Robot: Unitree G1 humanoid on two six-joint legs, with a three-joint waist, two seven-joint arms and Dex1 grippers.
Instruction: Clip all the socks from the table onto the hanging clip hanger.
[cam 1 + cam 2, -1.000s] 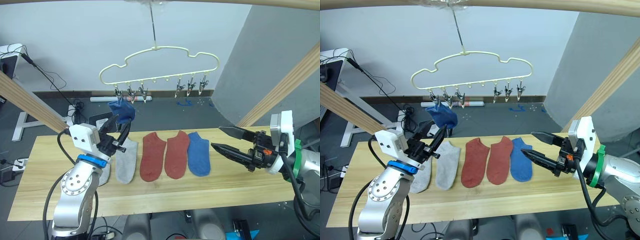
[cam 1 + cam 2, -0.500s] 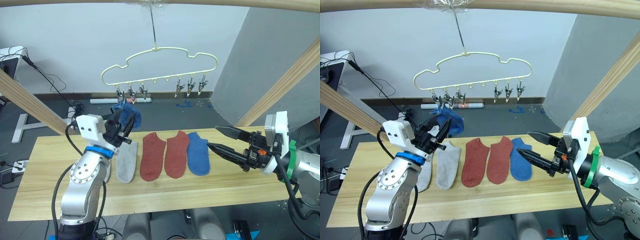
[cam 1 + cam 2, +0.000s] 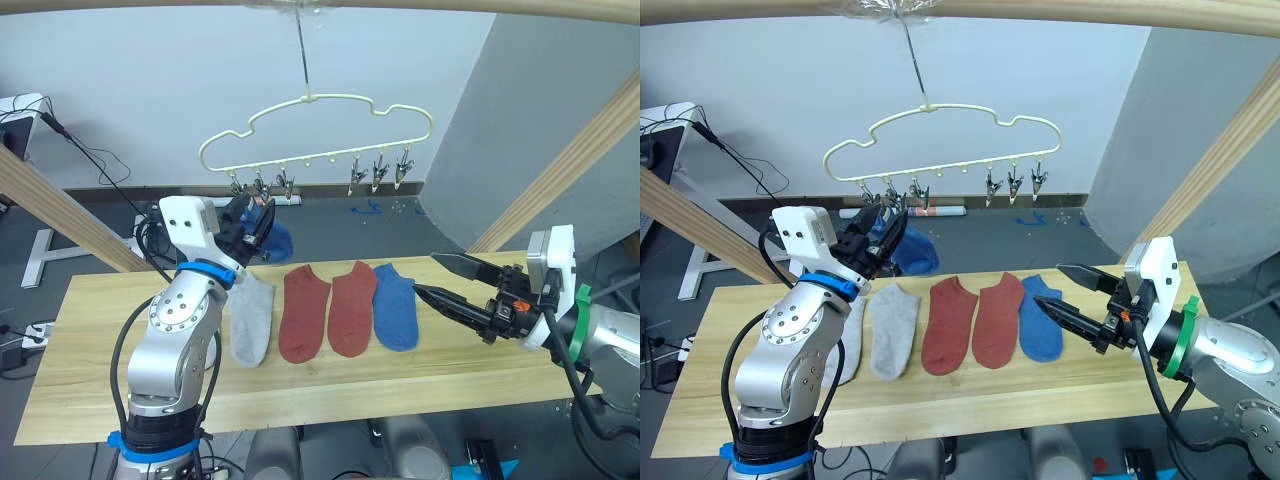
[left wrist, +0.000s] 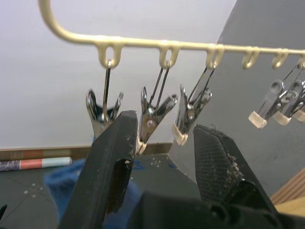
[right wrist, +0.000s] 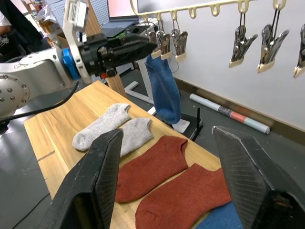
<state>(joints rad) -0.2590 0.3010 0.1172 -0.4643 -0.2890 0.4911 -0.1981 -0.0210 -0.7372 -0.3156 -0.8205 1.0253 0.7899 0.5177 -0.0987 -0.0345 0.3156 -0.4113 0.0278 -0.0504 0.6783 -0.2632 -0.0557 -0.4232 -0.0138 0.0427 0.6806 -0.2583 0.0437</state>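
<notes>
A white wall backs a long wooden table [image 3: 90, 390] with a wooden beam overhead, from which the pale yellow clip hanger [image 3: 318, 130] hangs on its hook. Five socks lie in a row on the table: two grey socks [image 3: 890, 325], two red socks [image 3: 330, 310] and a blue sock [image 3: 396, 308]. A second blue sock [image 5: 164, 88] hangs from one of the leftmost clips [image 4: 102, 112]. The left gripper [image 3: 250, 215] is raised just beside those clips, its fingers spread apart with nothing between them. The right gripper [image 3: 440, 278] hovers over the table just right of the blue sock lying there, fingers spread and empty.
</notes>
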